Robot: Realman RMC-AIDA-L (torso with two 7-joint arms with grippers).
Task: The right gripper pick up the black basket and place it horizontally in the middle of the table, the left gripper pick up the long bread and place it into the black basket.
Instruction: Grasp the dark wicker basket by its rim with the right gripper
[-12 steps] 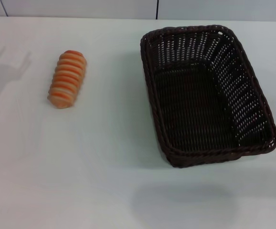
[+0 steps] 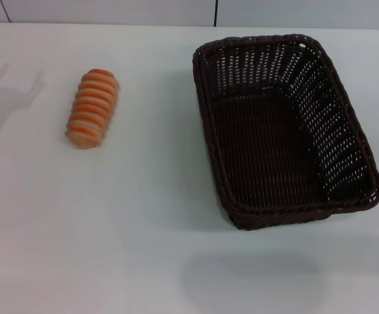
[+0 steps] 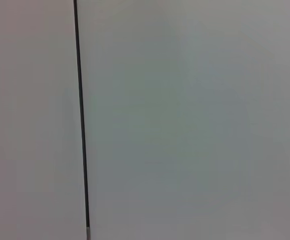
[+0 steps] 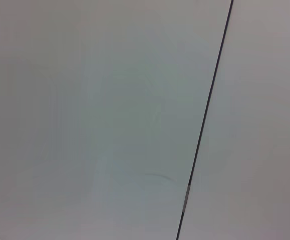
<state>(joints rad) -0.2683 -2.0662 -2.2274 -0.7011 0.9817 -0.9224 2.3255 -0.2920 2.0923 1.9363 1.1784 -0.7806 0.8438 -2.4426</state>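
Black basket (image 2: 284, 127) rests on the table (image 2: 143, 235), long side running front to back. Long bread (image 2: 92, 108) lies well left of the basket, apart from it. Neither gripper visible; jaw state cannot be told.

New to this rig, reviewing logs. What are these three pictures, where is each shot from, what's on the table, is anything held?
It is a two-armed robot with a gripper on each arm. The head view looks down from the robot's head at a white table. A long bread lies on the robot's left. A black basket, empty, stands on its right, its long side running away from the robot. The other two pictures come from cameras on the wrists; both show only a plain pale surface crossed by a thin dark seam. Neither gripper's fingers appear in any view, and nothing on the table is being held.
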